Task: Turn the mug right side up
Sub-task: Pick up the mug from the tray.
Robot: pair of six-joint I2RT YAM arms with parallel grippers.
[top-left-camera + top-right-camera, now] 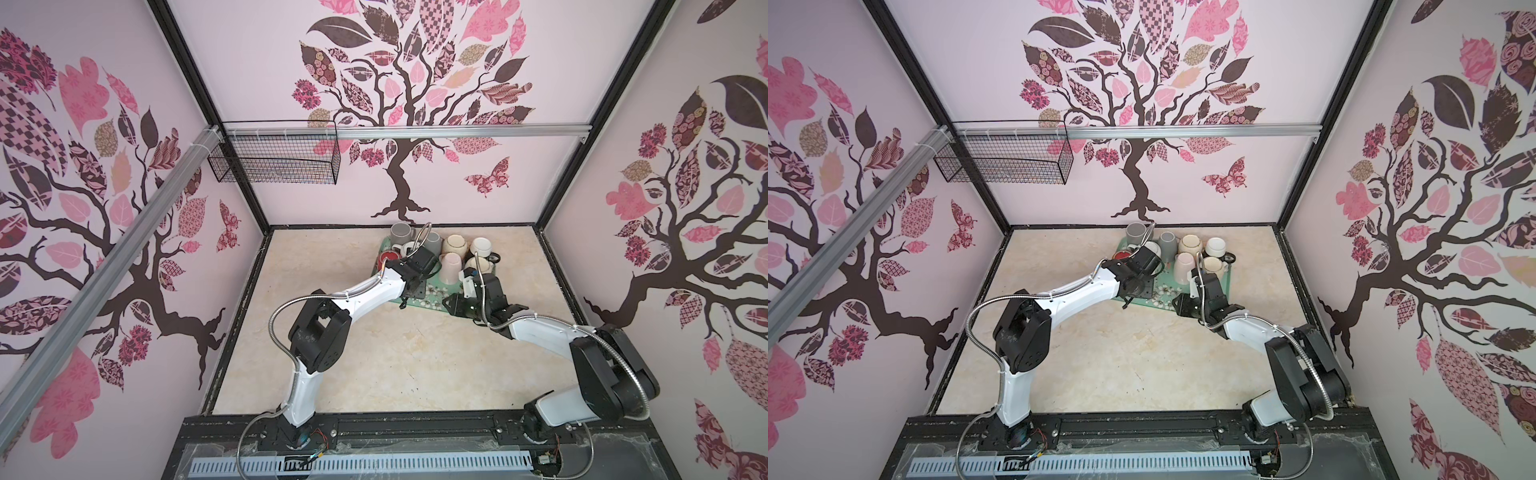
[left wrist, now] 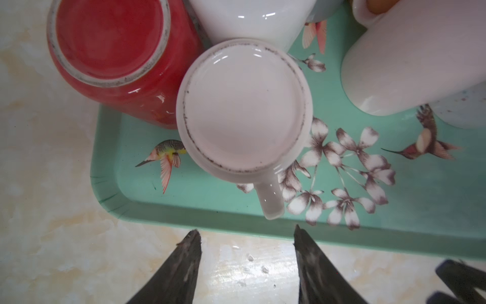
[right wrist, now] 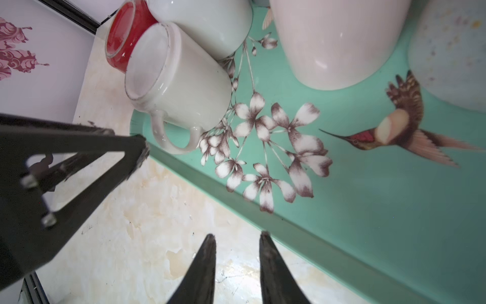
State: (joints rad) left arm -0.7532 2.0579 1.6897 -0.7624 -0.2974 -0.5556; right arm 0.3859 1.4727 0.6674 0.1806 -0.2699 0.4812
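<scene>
A white mug [image 2: 244,105] stands upside down, base up, on the near left corner of the teal tray [image 2: 184,202]. Its handle [image 2: 271,200] points toward my left gripper [image 2: 246,229]. That gripper hangs open and empty above the tray's edge, just short of the handle. In the right wrist view the same mug [image 3: 181,86] shows from the side, with the left fingers [image 3: 79,147] beside it. My right gripper [image 3: 237,234] stands slightly open and empty over the table, just outside the tray rim. In both top views the left wrist [image 1: 415,266] hides the mug.
A red mug [image 2: 118,52] stands upside down against the white one, with another white mug [image 2: 252,18] behind and pale mugs [image 2: 410,52] to the side. Grey mugs [image 1: 401,232] and cream mugs [image 1: 455,244] crowd the tray's far side. A wire basket [image 1: 274,158] hangs on the back wall.
</scene>
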